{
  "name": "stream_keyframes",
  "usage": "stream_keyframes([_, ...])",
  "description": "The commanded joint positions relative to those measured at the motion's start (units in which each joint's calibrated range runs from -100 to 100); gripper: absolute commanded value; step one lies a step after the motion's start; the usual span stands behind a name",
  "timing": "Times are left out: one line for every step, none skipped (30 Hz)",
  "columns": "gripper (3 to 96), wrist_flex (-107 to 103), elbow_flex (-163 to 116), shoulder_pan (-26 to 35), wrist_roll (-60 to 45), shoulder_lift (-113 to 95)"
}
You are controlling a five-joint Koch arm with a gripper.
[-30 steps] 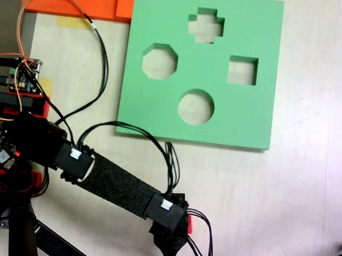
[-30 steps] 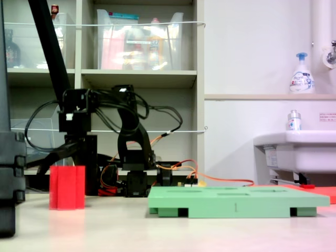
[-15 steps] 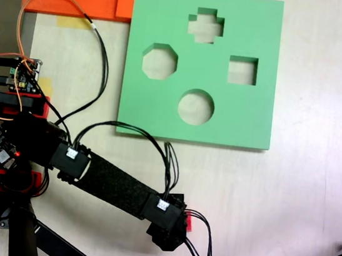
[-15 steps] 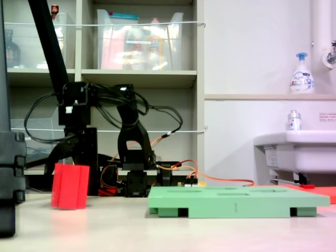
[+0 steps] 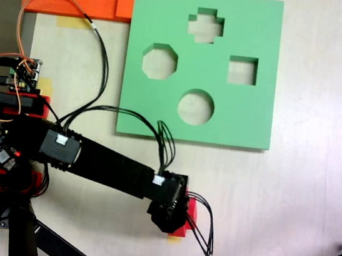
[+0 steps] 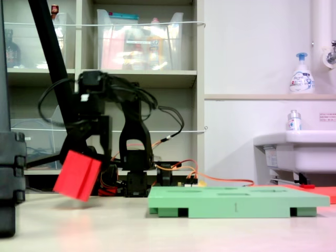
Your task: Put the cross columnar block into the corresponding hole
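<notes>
While it stood upright on the pale surface (image 6: 210, 231) a second ago, the small bright red foam cross block (image 6: 77, 175) now hangs tilted, gripped in the black jaws.

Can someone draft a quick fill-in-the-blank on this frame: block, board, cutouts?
1. In the second exterior view the red block hangs tilted, off the ____.
2. The green board has ____ cutouts.
3. In the first exterior view the cross hole lies above the ____ cutout.
4. The gripper is shut on the ____.

Missing words: table; four; round; block
</notes>
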Motion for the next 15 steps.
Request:
stream_keyframes([36.4,-1.66,2.01,3.37,3.27,-10.79])
stream_keyframes([36.4,-1.66,2.01,4.49,4.20,-12.61])
stream_keyframes([36.4,-1.66,2.01,5.76,5.32,-14.00])
stream_keyframes([36.4,-1.66,1.91,7.13,6.94,-15.26])
stream_keyframes([36.4,-1.66,1.91,8.45,8.06,-16.80])
stream_keyframes([36.3,-1.66,1.91,9.82,9.38,-17.92])
stream_keyframes([36.3,-1.66,1.91,11.43,11.53,-18.61])
stream_keyframes([36.3,-1.66,2.01,12.99,13.38,-19.03])
stream_keyframes([36.3,-1.66,2.11,14.65,15.48,-19.03])
stream_keyframes([36.3,-1.66,2.61,16.26,17.44,-19.03])
stream_keyframes([36.4,-1.66,3.21,17.97,19.54,-18.75])
stream_keyframes([36.3,-1.66,3.91,19.63,21.59,-17.92])
stream_keyframes([36.4,-1.66,5.70,21.29,23.54,-16.38])
stream_keyframes([36.4,-1.66,8.19,22.76,24.76,-13.86])
stream_keyframes([36.4,-1.66,11.38,24.18,25.79,-10.79])
